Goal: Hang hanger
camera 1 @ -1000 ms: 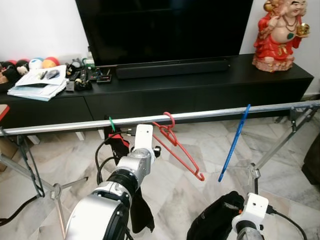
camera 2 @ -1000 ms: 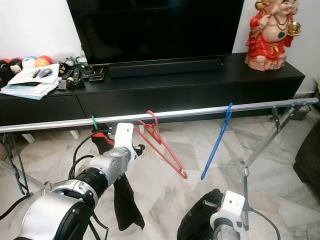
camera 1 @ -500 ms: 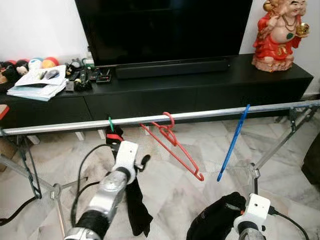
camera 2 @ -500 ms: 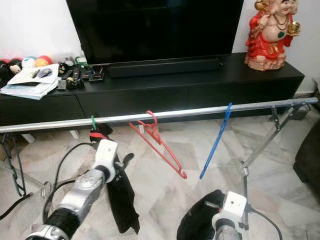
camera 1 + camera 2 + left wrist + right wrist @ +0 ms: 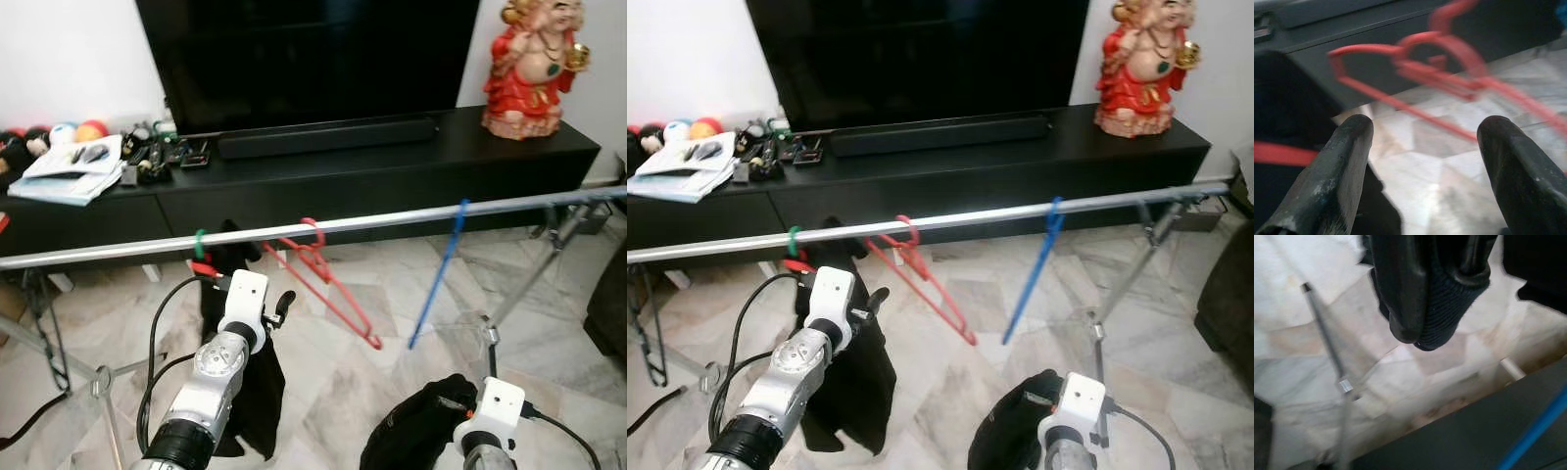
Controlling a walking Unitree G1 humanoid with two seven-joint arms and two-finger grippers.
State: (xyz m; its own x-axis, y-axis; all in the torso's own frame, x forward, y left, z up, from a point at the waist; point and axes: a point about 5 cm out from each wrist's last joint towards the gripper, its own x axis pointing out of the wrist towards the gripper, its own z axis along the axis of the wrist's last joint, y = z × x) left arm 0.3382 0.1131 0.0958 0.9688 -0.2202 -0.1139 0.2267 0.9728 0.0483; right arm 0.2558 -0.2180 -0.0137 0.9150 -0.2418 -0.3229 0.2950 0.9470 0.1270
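Red hanger (image 5: pixel 328 284) hangs by its hook on the metal rail (image 5: pixel 392 219), roughly mid-span, body tilted so the long bar runs down toward the robot's right. It is blurred in the left wrist view, seen between the two fingers.

Left of it on the same rail — a green hanger hook (image 5: pixel 200 241) carrying a black garment (image 5: pixel 245 382) that drapes down toward the floor; a red strip shows at the garment's top, just under the hook. Right of the red hanger, well apart, a blue hanger (image 5: pixel 437 277) hangs edge-on from the rail.

Left gripper (image 5: pixel 1422 171): fingers spread apart, nothing between them; it sits below the rail, just in front of the black garment and near the red hanger, not touching it. Left arm is raised from the lower left with a black cable looping beside it.

Right gripper (image 5: pixel 1432 298): low at the lower right, fingers closed on a bundle of black cloth (image 5: pixel 416 431), which shows as a dark ribbed wad in the right wrist view.

Surroundings — rail rests on folding metal stands (image 5: pixel 534 279) over a marble tile floor (image 5: pixel 333 372). Behind: long black TV console (image 5: pixel 392 166), large TV (image 5: pixel 309 59), soundbar (image 5: pixel 326 138), red figurine (image 5: pixel 534 64) at the right end, papers (image 5: pixel 69 171) and coloured balls (image 5: pixel 73 130) at the left end.
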